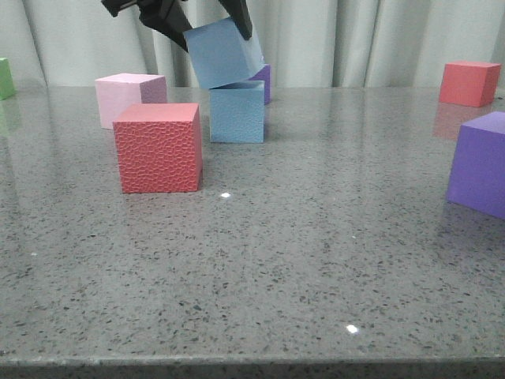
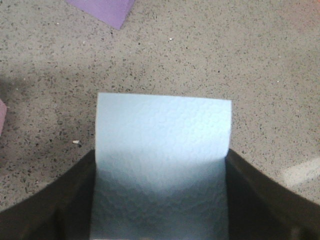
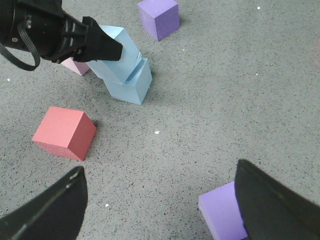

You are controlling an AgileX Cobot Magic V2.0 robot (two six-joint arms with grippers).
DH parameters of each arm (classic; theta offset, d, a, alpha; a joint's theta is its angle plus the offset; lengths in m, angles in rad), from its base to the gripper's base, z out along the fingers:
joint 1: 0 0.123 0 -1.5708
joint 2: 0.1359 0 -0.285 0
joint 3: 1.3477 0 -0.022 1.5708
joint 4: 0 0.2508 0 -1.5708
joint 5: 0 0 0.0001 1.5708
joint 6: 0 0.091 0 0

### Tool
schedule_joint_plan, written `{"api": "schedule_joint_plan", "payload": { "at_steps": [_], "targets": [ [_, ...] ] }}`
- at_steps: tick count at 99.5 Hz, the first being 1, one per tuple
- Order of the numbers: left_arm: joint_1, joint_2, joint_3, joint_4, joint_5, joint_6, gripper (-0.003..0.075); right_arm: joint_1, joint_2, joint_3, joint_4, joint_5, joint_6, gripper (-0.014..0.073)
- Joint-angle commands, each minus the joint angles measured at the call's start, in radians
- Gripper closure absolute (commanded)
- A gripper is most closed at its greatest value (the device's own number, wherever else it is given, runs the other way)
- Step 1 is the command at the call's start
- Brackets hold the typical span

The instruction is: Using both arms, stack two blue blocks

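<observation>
A speckled grey stone table (image 1: 260, 268) glints with light spots before pale pleated curtains (image 1: 379, 39).

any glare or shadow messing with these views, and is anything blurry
Front view: small white light spots glint on the polished table, and the far red block reflects in it. Left wrist view: the held blue block is bright at its far end, shadowed between the dark fingers. Right wrist view: evenly lit, only the close fingers look soft.

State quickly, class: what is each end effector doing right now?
Left end effector: closed on the tilted pale blue foam cube.
Right end effector: open, holding nothing.
</observation>
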Motion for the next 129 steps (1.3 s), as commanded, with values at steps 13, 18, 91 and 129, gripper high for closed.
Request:
{"api": "schedule_joint_plan", "payload": {
  "at_steps": [13,18,91,129],
  "targets": [
    [-0.010,-0.052,-0.035,-0.012,-0.066,-0.002,0.0191,-0.002,-0.022,-0.019,-0.037,-0.052,-0.003,-0.0007],
    [-0.010,-0.052,-0.035,-0.012,-0.066,-0.002,0.0170,-0.002,-0.022,-0.019,-0.037,-0.052,-0.003,-0.0007],
    [-0.010,-0.305,0.076,0.062,-0.084,0.086,0.0186,-0.002,-0.143,0.056,-0.107,-0.132,-0.003,-0.0007],
    [-0.010,-0.692,0.508,0.163,-0.262,0.095,0.0335,-0.002,-0.283,0.260,-0.108,-0.264,-0.003,-0.0004]
  ]
}}
